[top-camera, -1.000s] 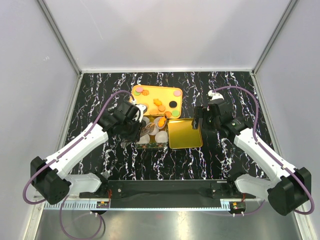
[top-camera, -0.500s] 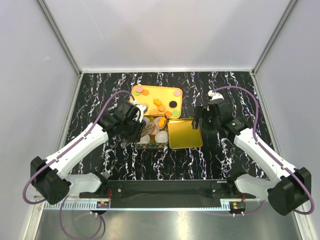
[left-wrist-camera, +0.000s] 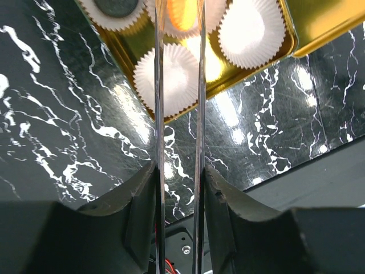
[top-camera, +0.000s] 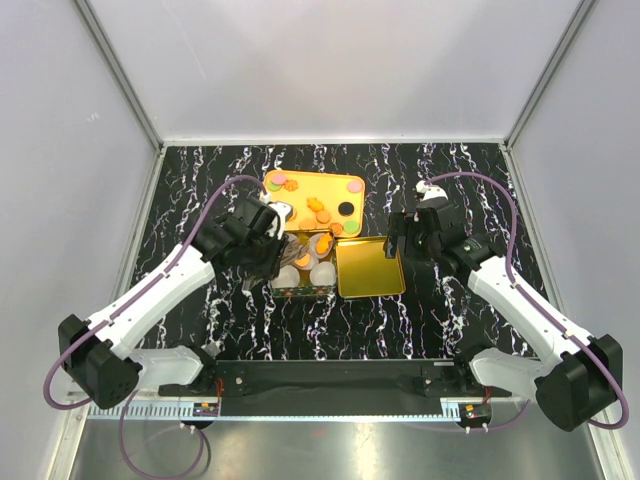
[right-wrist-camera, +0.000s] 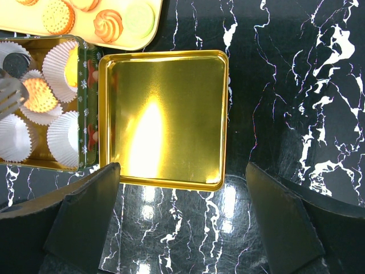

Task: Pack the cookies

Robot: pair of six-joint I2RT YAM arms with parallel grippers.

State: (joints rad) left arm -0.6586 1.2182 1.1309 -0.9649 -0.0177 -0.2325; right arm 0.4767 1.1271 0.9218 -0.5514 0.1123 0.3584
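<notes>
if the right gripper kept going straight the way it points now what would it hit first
Most likely the empty gold lid lying open side up. The open right gripper points down at it, and nothing shows between them, though depth is unclear.

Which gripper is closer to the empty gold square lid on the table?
Right. The right gripper hovers open by the far right corner of the empty gold square lid. The left gripper, shut on metal tongs, is over the paper-cup tin left of the lid.
</notes>
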